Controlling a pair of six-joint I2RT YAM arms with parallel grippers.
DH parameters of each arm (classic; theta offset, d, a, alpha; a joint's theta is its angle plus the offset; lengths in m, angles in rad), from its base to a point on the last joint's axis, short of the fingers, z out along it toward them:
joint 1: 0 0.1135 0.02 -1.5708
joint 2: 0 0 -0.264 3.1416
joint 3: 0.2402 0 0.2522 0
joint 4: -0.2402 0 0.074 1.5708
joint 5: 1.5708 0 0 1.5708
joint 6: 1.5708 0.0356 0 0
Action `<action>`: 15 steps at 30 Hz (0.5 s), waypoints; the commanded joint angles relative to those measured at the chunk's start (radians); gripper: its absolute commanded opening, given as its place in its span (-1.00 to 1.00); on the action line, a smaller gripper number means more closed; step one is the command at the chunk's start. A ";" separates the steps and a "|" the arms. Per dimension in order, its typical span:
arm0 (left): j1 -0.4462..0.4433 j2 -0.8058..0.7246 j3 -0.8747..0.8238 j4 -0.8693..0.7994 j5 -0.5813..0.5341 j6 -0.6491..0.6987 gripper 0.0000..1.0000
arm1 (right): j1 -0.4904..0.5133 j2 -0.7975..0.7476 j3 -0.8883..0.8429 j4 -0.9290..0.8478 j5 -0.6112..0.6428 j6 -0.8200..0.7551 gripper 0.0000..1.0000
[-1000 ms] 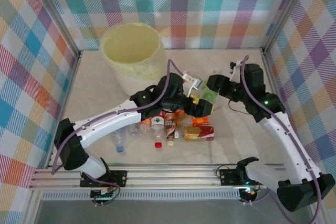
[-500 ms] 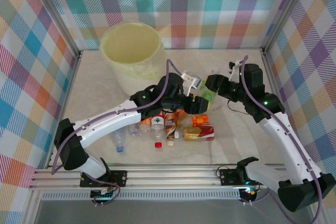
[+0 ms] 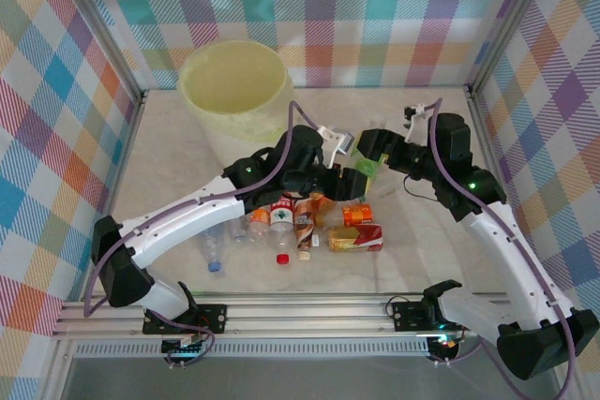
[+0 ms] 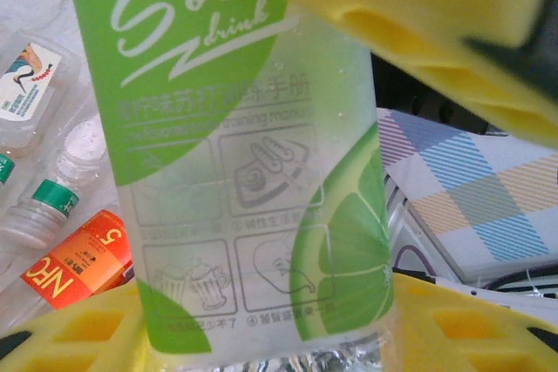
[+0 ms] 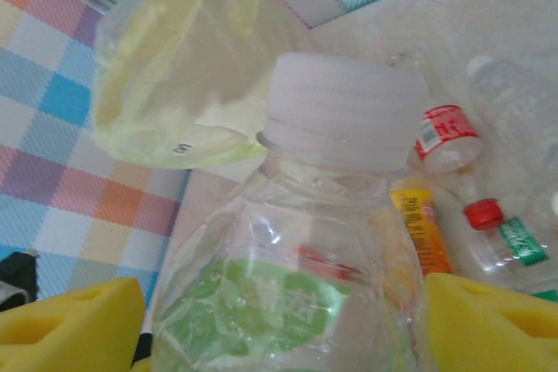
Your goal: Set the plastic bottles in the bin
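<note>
A clear plastic bottle with a green lime label (image 3: 366, 170) hangs above the table between both grippers. My left gripper (image 3: 349, 181) is shut on its lower body (image 4: 253, 154), with yellow pads (image 4: 70, 333) pressed against both sides. My right gripper (image 3: 373, 151) stands open around the neck end, below the white cap (image 5: 342, 109); its pads (image 5: 70, 324) sit apart from the bottle wall. The other plastic bottles (image 3: 300, 222) lie in a heap on the table under the grippers. The pale-yellow bin (image 3: 192, 91) stands at the back left, and its rim (image 5: 166, 67) lies beyond the cap.
A red-and-orange labelled bottle (image 3: 356, 236) lies at the right of the heap and a clear one with a blue cap (image 3: 214, 248) at the left. Checked walls and metal frame posts (image 3: 487, 72) close in the table. Bare tabletop (image 3: 169, 152) runs left of the heap.
My left gripper closed on the green-label bottle. My right gripper, which had been holding it, opened. The left arm shifted slightly back and to the left.
</note>
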State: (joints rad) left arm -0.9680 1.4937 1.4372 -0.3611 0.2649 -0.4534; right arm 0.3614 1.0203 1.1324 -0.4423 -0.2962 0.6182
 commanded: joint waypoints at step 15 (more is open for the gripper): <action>0.166 -0.239 0.126 -0.354 -0.096 0.088 0.02 | 0.005 -0.304 -0.243 0.244 -0.189 -0.282 0.99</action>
State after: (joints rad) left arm -0.8330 1.2995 1.4967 -0.6250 0.1978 -0.4198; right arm 0.3614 0.7471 0.9329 -0.2687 -0.4397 0.4522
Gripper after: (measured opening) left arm 0.532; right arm 0.996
